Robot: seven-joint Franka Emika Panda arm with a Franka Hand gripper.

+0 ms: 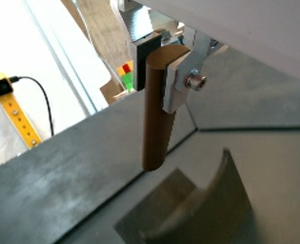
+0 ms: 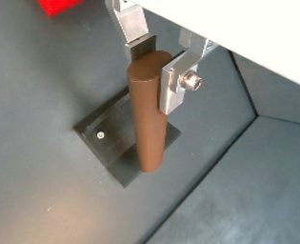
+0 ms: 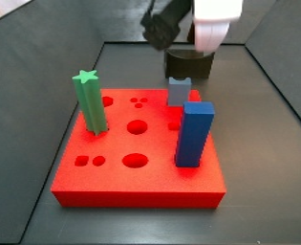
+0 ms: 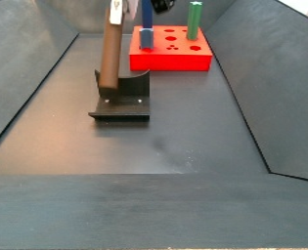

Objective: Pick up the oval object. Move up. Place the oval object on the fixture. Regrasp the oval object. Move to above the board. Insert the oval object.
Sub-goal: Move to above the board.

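Peg (image 2: 146, 114) held upright over fixture (image 2: 108, 133).
Gripper (image 2: 159, 69) jaws clamp its top; picking step, next lift it up.

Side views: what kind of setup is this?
Likely a lab peg-insertion test cell: a grey walled enclosure, a red board with shaped holes and pegs, and a fixture where the gripper holds the oval object upright.
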